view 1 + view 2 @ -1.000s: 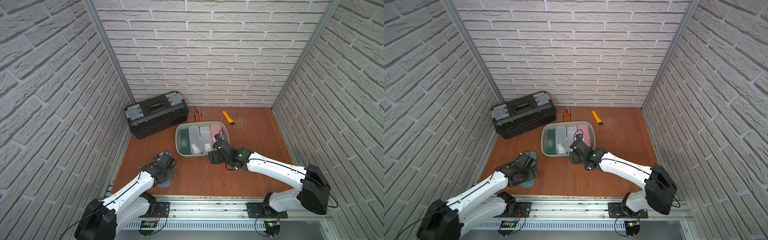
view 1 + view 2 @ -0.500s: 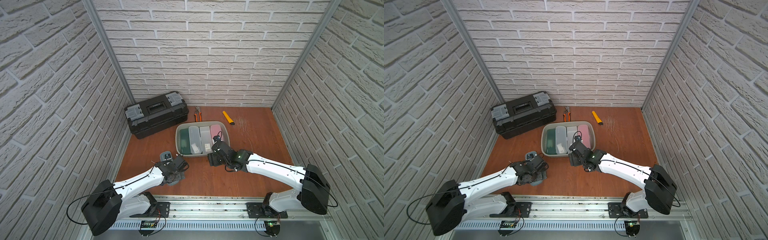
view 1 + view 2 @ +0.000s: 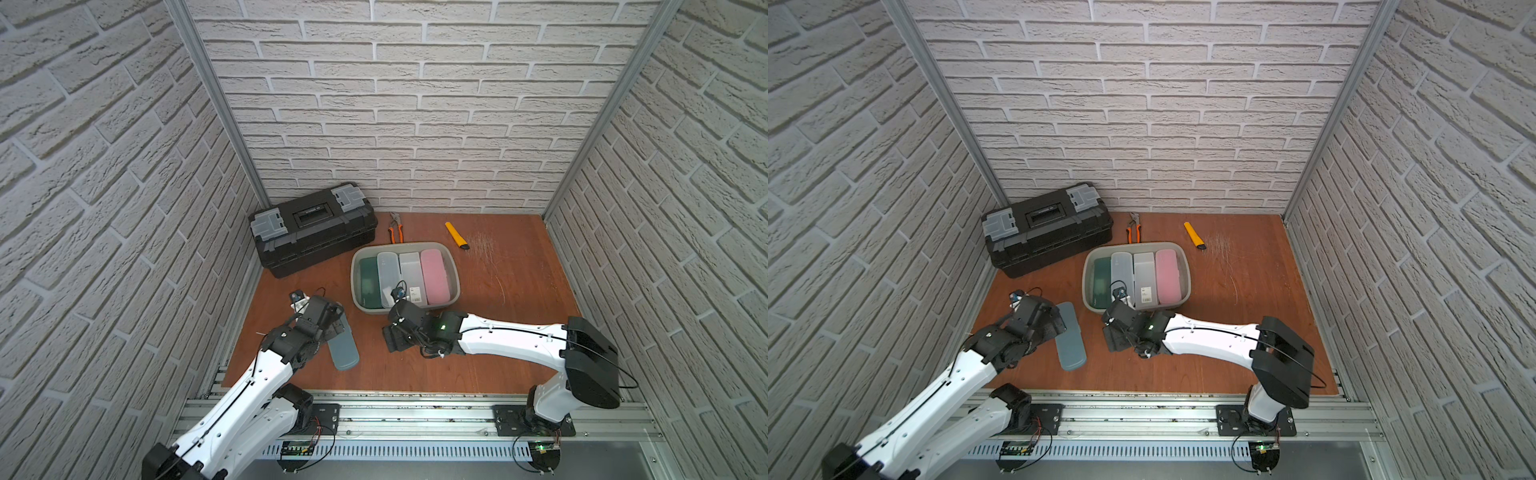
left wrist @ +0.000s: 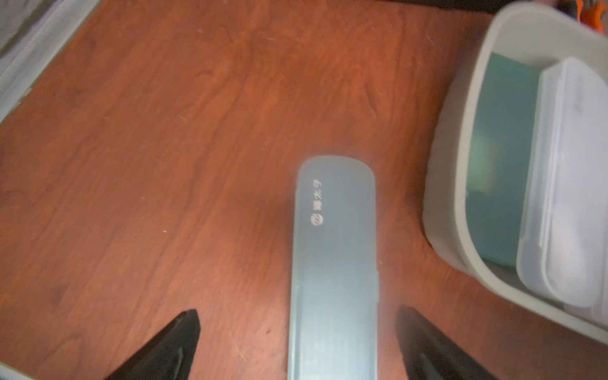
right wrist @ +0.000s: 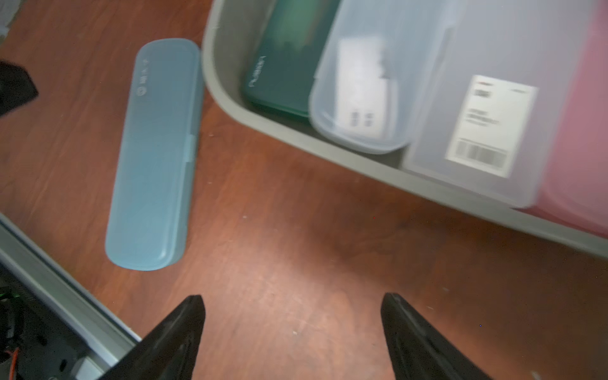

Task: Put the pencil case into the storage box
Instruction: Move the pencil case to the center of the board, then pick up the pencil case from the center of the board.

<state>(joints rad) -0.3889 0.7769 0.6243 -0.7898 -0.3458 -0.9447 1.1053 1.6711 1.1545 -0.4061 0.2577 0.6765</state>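
Status for you:

- Pencil case (image 3: pixel 343 351) (image 3: pixel 1070 336): pale blue, translucent, closed. It lies flat on the desk (image 3: pixel 519 291), outside the storage box (image 3: pixel 405 245) (image 3: pixel 1136 245), near the box's near-left corner. Not in the box yet.
- Left fingers (image 4: pixel 171 345): spread wide, straddling the pencil case (image 4: pixel 332 263) at one end. You can see desk between each finger and the case, less on the box side. No grip. The storage box (image 4: pixel 467 131) rim shows just beside it in that view.
- Right fingers (image 5: pixel 177 335): spread wide, nothing between them, only bare desk. They sit just off the near rim of the storage box (image 5: pixel 223 82), and the pencil case (image 5: pixel 154 154) lies apart from them.
- Box contents: four cases side by side, filling the floor: dark green case (image 3: pixel 370 282), clear case (image 3: pixel 388 270), frosted case (image 3: pixel 411 270) with a barcode label, and pink case (image 3: pixel 434 276).
- Behind the box: black toolbox (image 3: pixel 313 228) at the back-left wall, orange-handled pliers (image 3: pixel 395 228), yellow knife (image 3: pixel 456 235). All well apart from both arms.
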